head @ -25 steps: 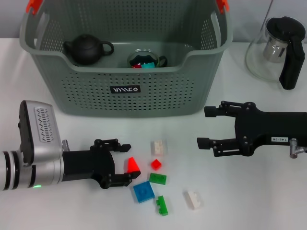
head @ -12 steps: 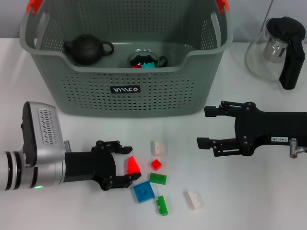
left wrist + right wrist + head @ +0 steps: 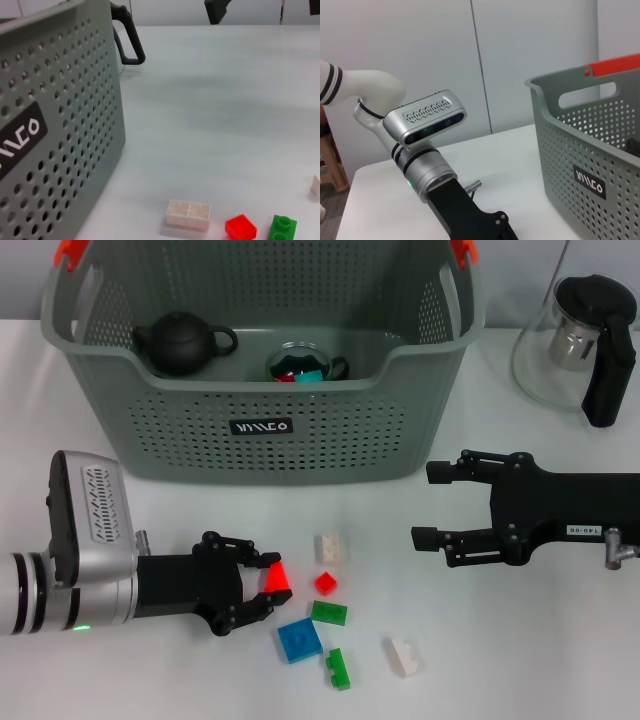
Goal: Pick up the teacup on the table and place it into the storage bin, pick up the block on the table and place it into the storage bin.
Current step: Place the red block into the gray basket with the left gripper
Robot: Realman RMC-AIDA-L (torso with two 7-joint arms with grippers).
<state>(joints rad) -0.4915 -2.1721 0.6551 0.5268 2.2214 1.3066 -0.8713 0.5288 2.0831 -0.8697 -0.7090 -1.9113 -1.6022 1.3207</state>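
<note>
The large grey-green perforated plastic storage bin (image 3: pixel 265 430) ran off the head view's top edge, its far wall's top rim unseen, and showed only one wall in each wrist view. Its near wall hid the lower parts of the dark round teapot (image 3: pixel 183 343) and the glass teacup (image 3: pixel 305 363) inside. The clear glass pitcher with a black handle (image 3: pixel 578 345) was cropped at the right edge. The left gripper (image 3: pixel 262 587) covered part of the red cone-shaped block (image 3: pixel 277 580). The left wrist view cut off the green studded brick (image 3: pixel 283 228).
</note>
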